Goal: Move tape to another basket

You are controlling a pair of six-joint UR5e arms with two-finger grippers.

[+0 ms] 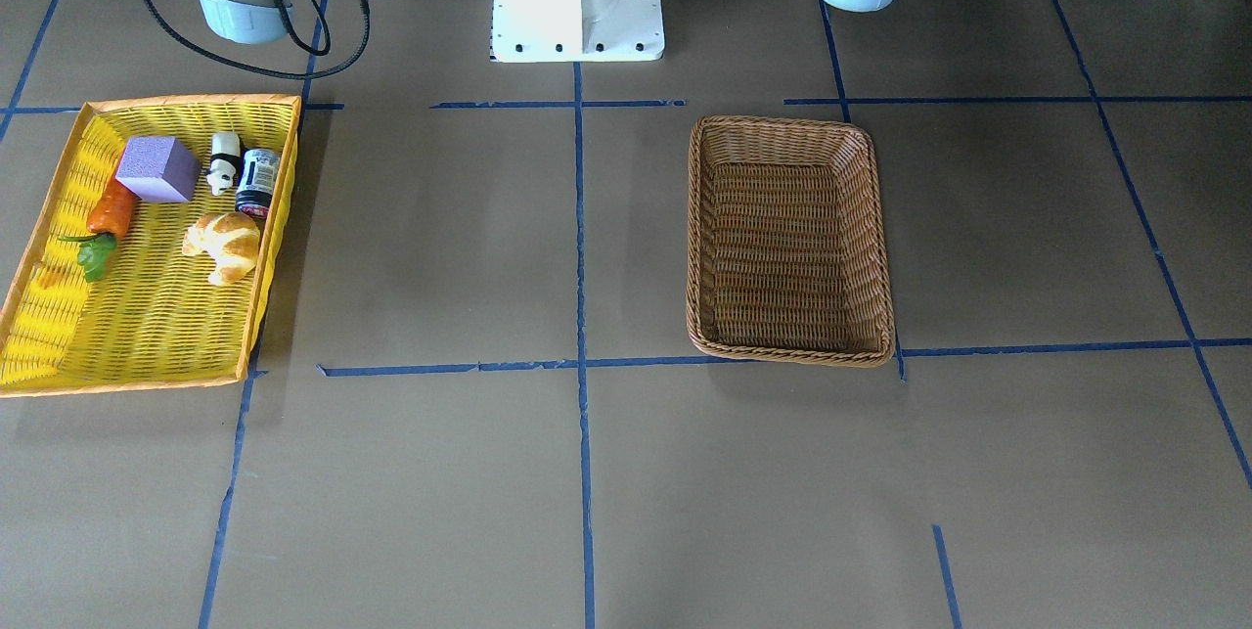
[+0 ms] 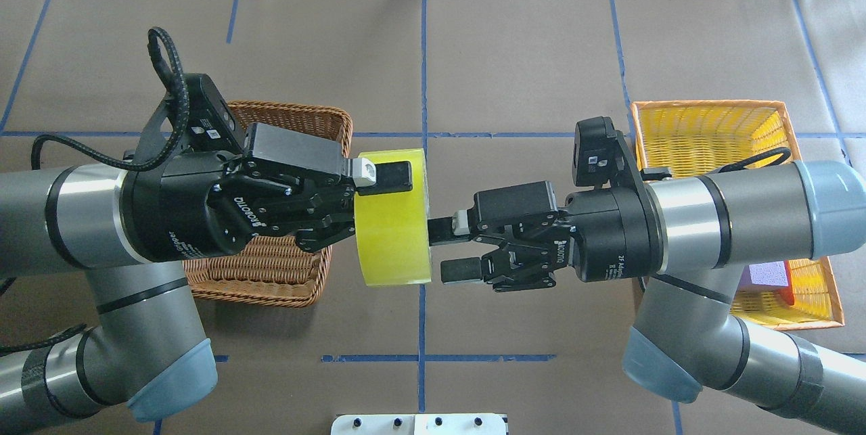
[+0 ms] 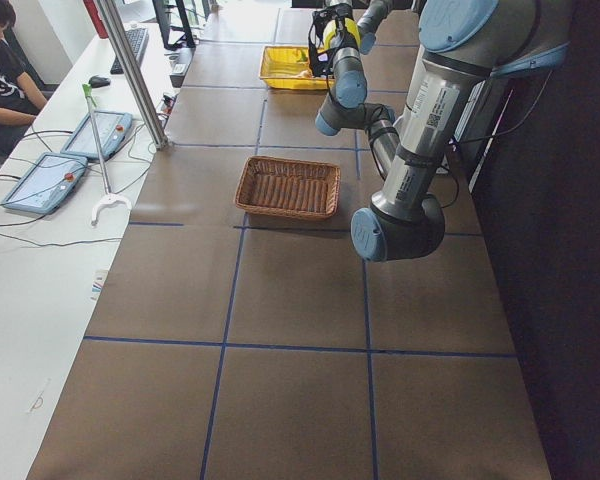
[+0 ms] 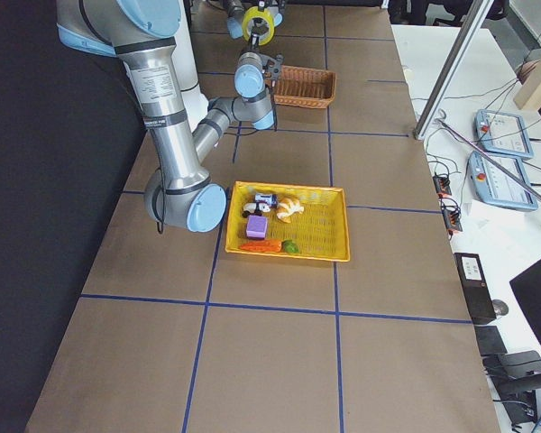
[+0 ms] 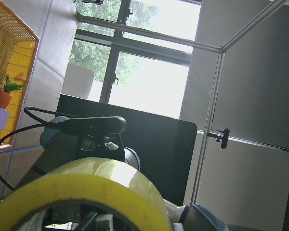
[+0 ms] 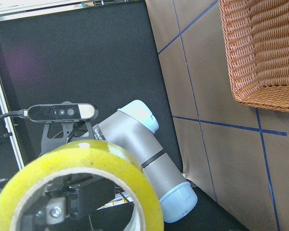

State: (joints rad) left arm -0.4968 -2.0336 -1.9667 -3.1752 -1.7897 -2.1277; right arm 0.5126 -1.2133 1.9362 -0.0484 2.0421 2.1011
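Brown wicker basket (image 3: pixel 288 188) mid-table, yellow basket (image 3: pixel 290 68) far beyond it. Large left arm (image 3: pixel 420 130) near, on the right. Yellow tape (image 3: pixel 329 35) raised above the far end. Seated person (image 3: pixel 0 60) far left.

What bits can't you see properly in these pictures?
One finger of the left gripper: overhead view, hidden behind the tape.
Whether the right gripper grips the tape: overhead view, it covers one fingertip.
Both grippers in the front view: cut off by the top edge.
Label on the can: front view, too small to read.
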